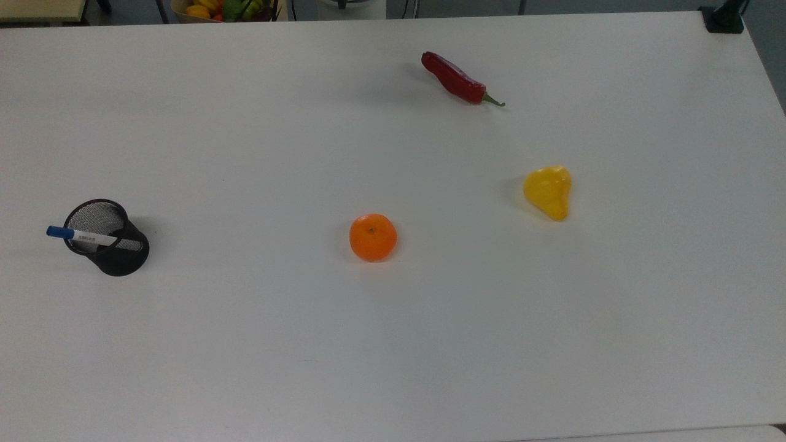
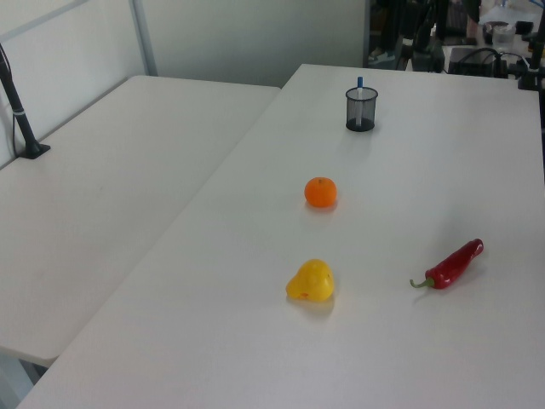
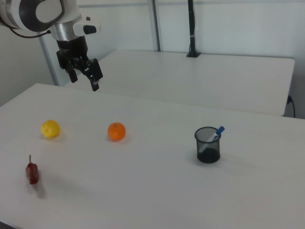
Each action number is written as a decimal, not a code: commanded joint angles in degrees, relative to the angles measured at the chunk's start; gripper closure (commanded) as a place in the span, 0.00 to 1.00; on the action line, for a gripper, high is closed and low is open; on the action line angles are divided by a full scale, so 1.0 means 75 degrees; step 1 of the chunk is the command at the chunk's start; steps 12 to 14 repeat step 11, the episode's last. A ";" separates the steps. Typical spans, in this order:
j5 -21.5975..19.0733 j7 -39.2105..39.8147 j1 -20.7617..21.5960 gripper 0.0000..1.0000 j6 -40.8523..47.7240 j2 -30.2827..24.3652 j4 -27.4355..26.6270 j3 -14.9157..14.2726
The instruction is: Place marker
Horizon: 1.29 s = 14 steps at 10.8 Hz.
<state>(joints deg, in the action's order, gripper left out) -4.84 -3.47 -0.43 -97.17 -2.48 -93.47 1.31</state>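
Marker (image 1: pixel 80 234): white barrel, blue cap; stands tilted inside the black mesh pen cup (image 1: pixel 110 240), cap end jutting over the rim toward the top view's left. In the right view the marker (image 3: pixel 215 134) leans to the right view's right within the cup (image 3: pixel 208 145).

Orange (image 1: pixel 373 237): mid-desk, well apart from the cup.

Yellow pepper (image 1: pixel 548 191): at the top view's right of the orange.

Red chili (image 1: pixel 457 79): lying flat, far side of the desk (image 1: pixel 393 344) in the top view.

Gripper (image 3: pixel 86 77): raised high above the desk in the right view, near the right view's upper left; fingers (image 3: pixel 96 75) spread apart, holding nothing.
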 commanded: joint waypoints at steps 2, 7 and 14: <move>0.0493 0.1642 0.0174 0.00 -0.0577 0.0050 -0.0392 -0.0105; 0.0410 0.1611 0.0174 0.00 -0.0497 0.0027 -0.0345 -0.0164; 0.0410 0.1588 0.0174 0.00 -0.0497 0.0027 -0.0369 -0.0164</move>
